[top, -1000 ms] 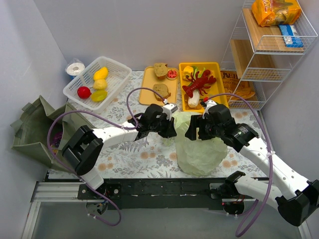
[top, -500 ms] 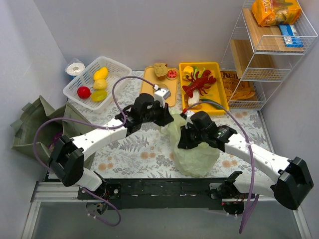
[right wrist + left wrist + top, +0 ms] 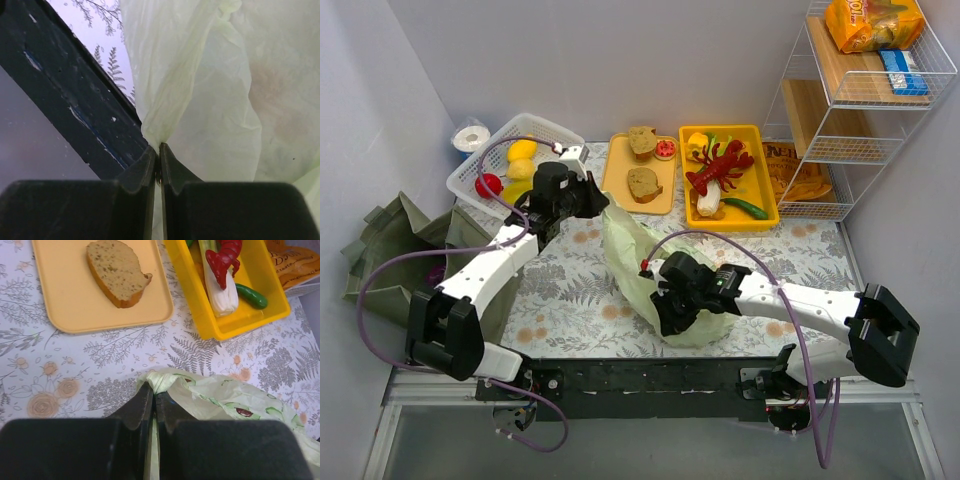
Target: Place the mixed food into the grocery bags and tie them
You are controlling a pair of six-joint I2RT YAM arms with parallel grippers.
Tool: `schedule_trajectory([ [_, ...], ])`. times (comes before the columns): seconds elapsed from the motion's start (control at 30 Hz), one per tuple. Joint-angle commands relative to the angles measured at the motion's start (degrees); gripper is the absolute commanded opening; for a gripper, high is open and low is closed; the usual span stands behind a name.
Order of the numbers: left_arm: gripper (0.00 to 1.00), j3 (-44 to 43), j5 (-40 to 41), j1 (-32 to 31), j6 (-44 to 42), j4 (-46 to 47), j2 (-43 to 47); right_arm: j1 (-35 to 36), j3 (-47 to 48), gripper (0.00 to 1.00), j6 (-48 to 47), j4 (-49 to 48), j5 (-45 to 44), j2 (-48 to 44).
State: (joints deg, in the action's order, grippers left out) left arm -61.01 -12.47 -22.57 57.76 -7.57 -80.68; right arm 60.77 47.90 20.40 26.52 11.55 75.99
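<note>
The left gripper (image 3: 153,390) is pinching a twisted end of the pale-green bag (image 3: 632,250), its jaws pressed together on the thin plastic with only a sliver between them. From that pinch the bag is running away to the near right, spreading into a crinkled body on the table (image 3: 570,290).

The right gripper (image 3: 157,147) is clamping a gathered fold at the bag's near end, jaws closed on it just above the black rail (image 3: 75,100) at the table's near edge.

So the bag is lying stretched between the two claws, its long axis slanting from far left to near right, each arm holding the end nearer to it. The plastic is looking drawn out rather than slack, though I cannot tell whether either pinch is on a loop handle. Tying probably calls for bringing these two ends toward each other and crossing them, so the spread along this diagonal is what matters.

Farther off, the lobster (image 3: 720,165) is lying in the yellow tray (image 3: 768,212) and a bread slice (image 3: 642,183) on the orange tray (image 3: 620,200). Both are far of the bag. The fabric tote (image 3: 390,260) is slumping at the far left edge.
</note>
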Motion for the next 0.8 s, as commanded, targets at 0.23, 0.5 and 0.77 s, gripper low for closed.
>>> schedule_trajectory([
  [0.23,0.00,5.47,-7.83,1.12,-7.48,1.95,6.94,0.13,13.08,0.79,-5.45,5.73,2.76,0.12],
  [0.5,0.00,8.45,-8.54,1.12,-10.30,1.68,8.53,-0.74,34.68,0.94,-9.50,7.31,-1.34,-0.31],
  [0.77,0.00,8.46,-3.98,1.12,-11.44,0.20,9.32,-16.54,40.86,0.96,-9.77,2.66,-3.90,2.67],
])
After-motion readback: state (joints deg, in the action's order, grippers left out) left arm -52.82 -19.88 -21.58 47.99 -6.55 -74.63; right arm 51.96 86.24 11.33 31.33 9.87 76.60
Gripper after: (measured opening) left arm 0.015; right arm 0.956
